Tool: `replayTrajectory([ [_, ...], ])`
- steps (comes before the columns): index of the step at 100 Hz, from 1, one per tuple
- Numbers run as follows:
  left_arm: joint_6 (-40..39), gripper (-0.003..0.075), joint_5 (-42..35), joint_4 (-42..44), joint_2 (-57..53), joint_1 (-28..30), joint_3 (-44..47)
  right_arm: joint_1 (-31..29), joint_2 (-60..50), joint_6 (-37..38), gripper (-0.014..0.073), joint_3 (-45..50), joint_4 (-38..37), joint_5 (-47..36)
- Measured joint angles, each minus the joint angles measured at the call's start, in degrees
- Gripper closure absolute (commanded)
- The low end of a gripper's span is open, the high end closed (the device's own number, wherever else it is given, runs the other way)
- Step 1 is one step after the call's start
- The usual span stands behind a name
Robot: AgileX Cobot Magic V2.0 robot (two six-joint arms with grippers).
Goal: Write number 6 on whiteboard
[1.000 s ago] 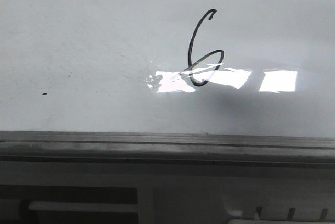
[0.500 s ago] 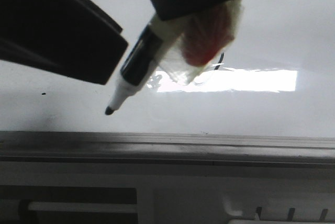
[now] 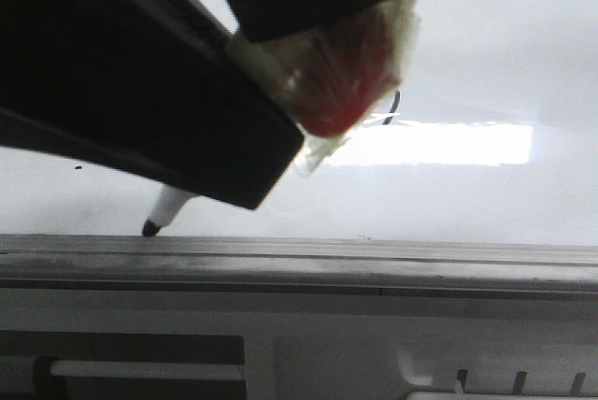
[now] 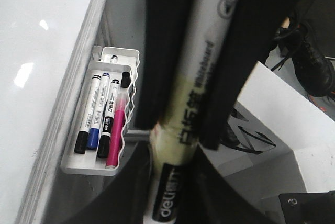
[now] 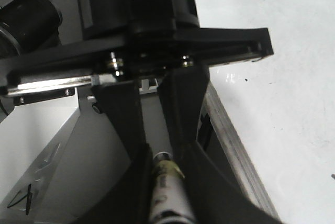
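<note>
Right gripper clamps the marker while the left gripper crowds in beside it.

In the left wrist view the right gripper [image 4: 180, 130] has its fingers [image 4: 241, 51] pressed tight against both sides of the marker [image 4: 201, 77]. The left gripper [image 5: 157, 140] faces it with a narrow gap between its fingers, and I cannot tell whether they bear on the pen. From the front it is the dark block at left, covering most of the barrel. Only the tip shows below it, at lower left, just above the grey edge rail [image 3: 374, 255]. A red lump [image 3: 346, 73] (wrapped in clear tape) sits at centre. It hides most of the number 6 [image 3: 396, 101] on the whiteboard [image 3: 486, 54].
</note>
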Motion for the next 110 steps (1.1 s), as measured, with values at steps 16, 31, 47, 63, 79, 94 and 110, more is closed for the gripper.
replayTrajectory([
  [16, 0.4, 0.0739, 0.3, 0.3, 0.0, 0.0, -0.2, 0.0, 0.0, 0.0, 0.0484, 0.0, 0.6, 0.0],
  [31, -1.1, 0.0739, 1.0, -1.7, 0.1, 0.0, -0.2, 0.0, -0.1, 0.0, 0.0099, 0.0, 0.6, -2.7],
  [47, -2.9, 0.0739, 0.7, -4.7, 0.1, 0.7, -0.2, -2.2, -4.5, -0.1, 0.0041, 0.0, 0.6, -3.8],
  [63, -7.8, 0.0739, -4.4, -5.8, -0.6, 1.9, -0.2, -8.6, -12.5, -0.1, 0.0305, 0.0, 0.6, -2.9],
  [79, -14.7, 0.0739, -20.6, -9.3, -0.7, 1.9, -0.1, -16.3, -19.6, -0.1, 0.0656, 0.0, 0.6, -0.1],
  [94, -16.1, 0.0739, -36.8, -18.0, 1.0, -0.2, 0.3, -19.9, -22.2, -0.1, 0.0657, 0.0, 0.6, 3.3],
  [110, -16.2, 0.0739, -45.4, -21.0, 5.1, -3.5, 0.4, -20.3, -22.4, -0.2, 0.0657, 0.0, 0.5, 6.2],
])
